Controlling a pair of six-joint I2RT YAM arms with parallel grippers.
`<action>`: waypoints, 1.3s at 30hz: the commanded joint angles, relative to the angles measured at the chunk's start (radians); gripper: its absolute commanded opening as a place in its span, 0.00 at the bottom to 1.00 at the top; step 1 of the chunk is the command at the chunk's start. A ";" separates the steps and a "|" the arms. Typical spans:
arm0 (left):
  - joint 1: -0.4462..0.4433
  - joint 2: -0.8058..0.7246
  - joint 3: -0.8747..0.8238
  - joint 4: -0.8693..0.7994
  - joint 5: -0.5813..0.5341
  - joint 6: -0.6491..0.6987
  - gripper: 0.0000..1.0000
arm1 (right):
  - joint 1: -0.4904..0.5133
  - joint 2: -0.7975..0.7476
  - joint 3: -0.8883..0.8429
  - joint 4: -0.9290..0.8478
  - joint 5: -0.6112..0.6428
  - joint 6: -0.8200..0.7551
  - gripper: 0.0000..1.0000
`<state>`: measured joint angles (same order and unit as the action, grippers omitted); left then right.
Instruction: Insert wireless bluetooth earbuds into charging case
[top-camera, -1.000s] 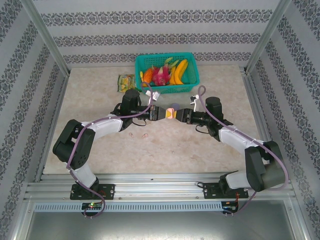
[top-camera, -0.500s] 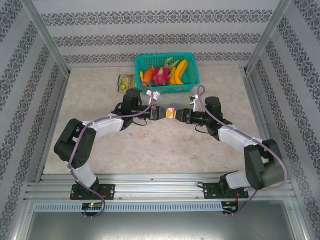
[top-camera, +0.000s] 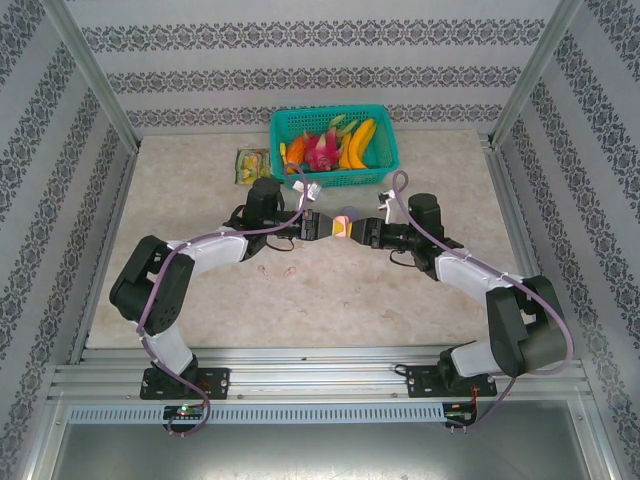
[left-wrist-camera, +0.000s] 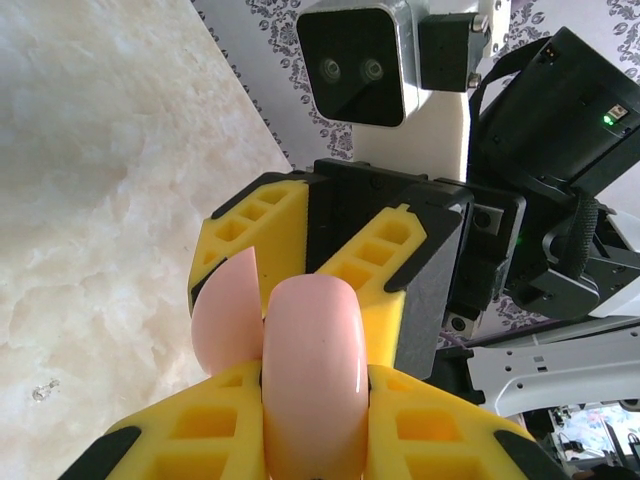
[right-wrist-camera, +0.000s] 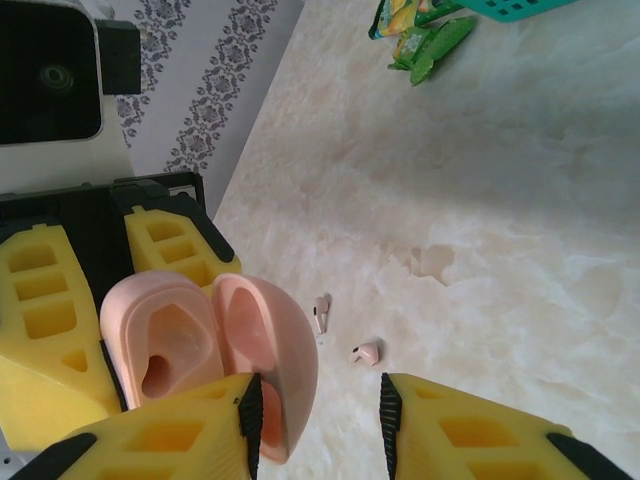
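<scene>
While the 2 pale pink earbuds lie loose on the marble-patterned table, neither is in the charging case. In the right wrist view they sit close together but apart, on the table past the right gripper, seen through the gap between its fingertips. From above, the 2 buds lie near the left gripper, on its side toward the arm bases.

The case is pale pink, round and hinged open like a clam. It is held off the table where the 2 grippers meet tip to tip. The right wrist view shows a moulded hollow inside 1 half, and nothing sits in it. The left gripper's yellow fingers are clamped on that half, 1 on each side. The other half swings out toward the right gripper. The right gripper's yellow fingers are only part open, and the free half rests against the inner pad of 1 finger, well clear of the other.

A small purple disc lies just beyond the meeting fingertips, on the side away from the arm bases. Farther that way stands a teal basket holding bananas and other bright fruit. A yellow-green packet lies on the table just beside the basket, beyond the left gripper. Patterned wallpaper panels close in the table on 3 sides.
</scene>
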<state>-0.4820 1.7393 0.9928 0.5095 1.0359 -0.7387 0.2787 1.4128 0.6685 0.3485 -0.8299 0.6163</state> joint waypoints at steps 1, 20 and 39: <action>0.012 0.000 0.033 0.038 0.011 0.003 0.11 | 0.014 0.009 -0.007 0.010 -0.016 -0.036 0.39; 0.013 0.001 0.023 0.034 0.021 0.005 0.12 | 0.013 0.047 0.052 -0.009 0.008 -0.026 0.31; 0.011 0.011 0.010 -0.002 0.006 0.014 0.26 | 0.022 0.066 0.115 -0.067 0.005 -0.050 0.15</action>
<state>-0.4690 1.7405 0.9936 0.5091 1.0119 -0.7383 0.2928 1.4693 0.7471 0.2874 -0.8314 0.5949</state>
